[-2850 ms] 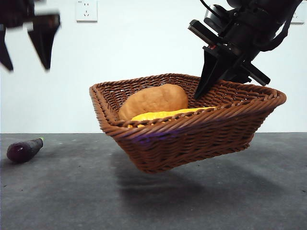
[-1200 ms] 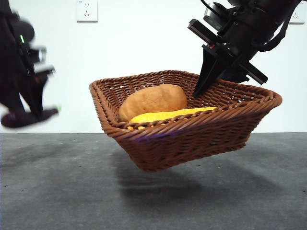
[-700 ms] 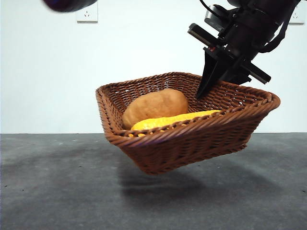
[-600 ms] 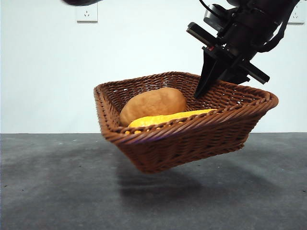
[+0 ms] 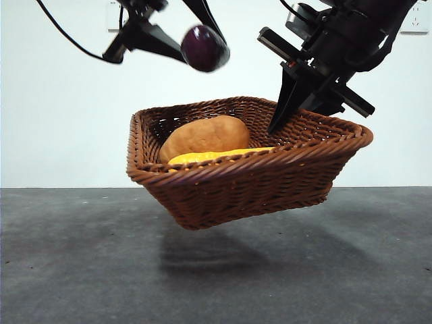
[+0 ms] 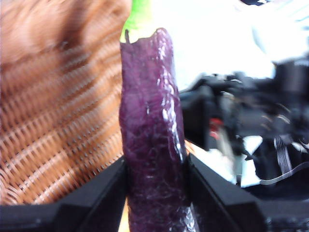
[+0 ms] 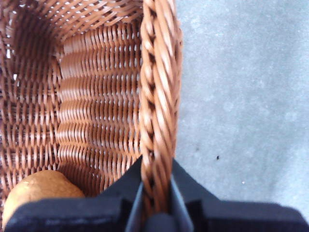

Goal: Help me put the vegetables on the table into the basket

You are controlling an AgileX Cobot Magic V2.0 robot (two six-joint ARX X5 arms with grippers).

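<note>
Here, a woven brown basket (image 5: 250, 172) hung tilted in mid-air above the dark grey table (image 5: 81, 270), casting a shadow beneath it. It stayed aloft because the right gripper (image 5: 287, 111), reaching down from about one o'clock in the front view, was clamped tight on the braided rim at the basket's far side; the right wrist view showed that rim (image 7: 157, 111) pinched between the two black jaws. Lifting it this way seemed meant to bring the basket up to meet the other arm. Inside lay the orange-brown potato (image 5: 204, 137), with the yellow vegetable (image 5: 216, 156) just in front of it, touching it. At about eleven o'clock, above the basket's near-left part, the left gripper (image 5: 196, 40) held the glossy purple eggplant (image 5: 204, 48) well clear of the rim. In the left wrist view the eggplant (image 6: 152, 140) stood squeezed between the jaws, its green stem (image 6: 136, 19) pointing away from them, the wicker blurred behind. By my judgement, only the release over the basket remained.
</note>
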